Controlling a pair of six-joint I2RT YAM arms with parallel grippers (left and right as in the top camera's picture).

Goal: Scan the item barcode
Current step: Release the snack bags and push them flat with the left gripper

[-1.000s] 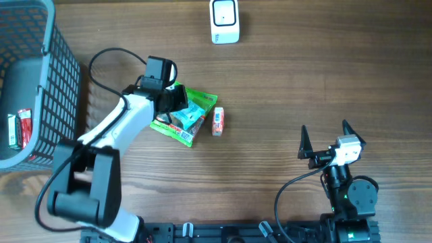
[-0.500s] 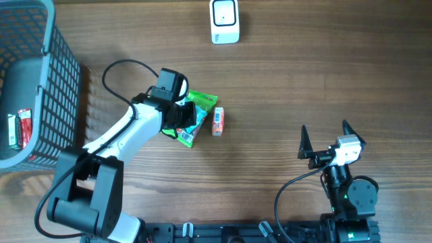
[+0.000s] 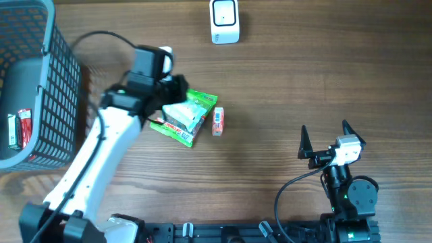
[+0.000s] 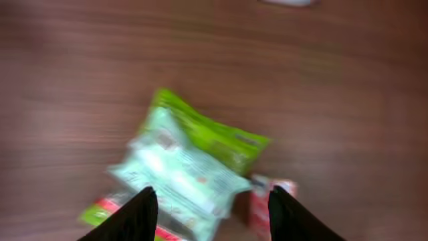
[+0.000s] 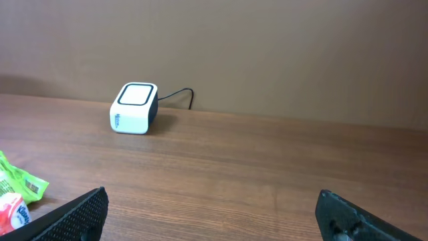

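Brown wood-grain table [image 3: 304, 74] filling overhead view; plain brown wall [image 5: 281, 47] standing behind its far edge. My left claw [image 4: 212, 194] hovering released, fingers apart, gripping nothing, above pale mint packet [image 4: 177, 171]. Packet lying on green packet [image 4: 221, 137] mid-table, small red-white packet [image 3: 217, 121] lying just right. White scanner [image 3: 224, 21] sitting far centre. Grey mesh basket [image 3: 64, 81] occupying far left. My right claw [image 3: 325, 131] idling wide open, near right.
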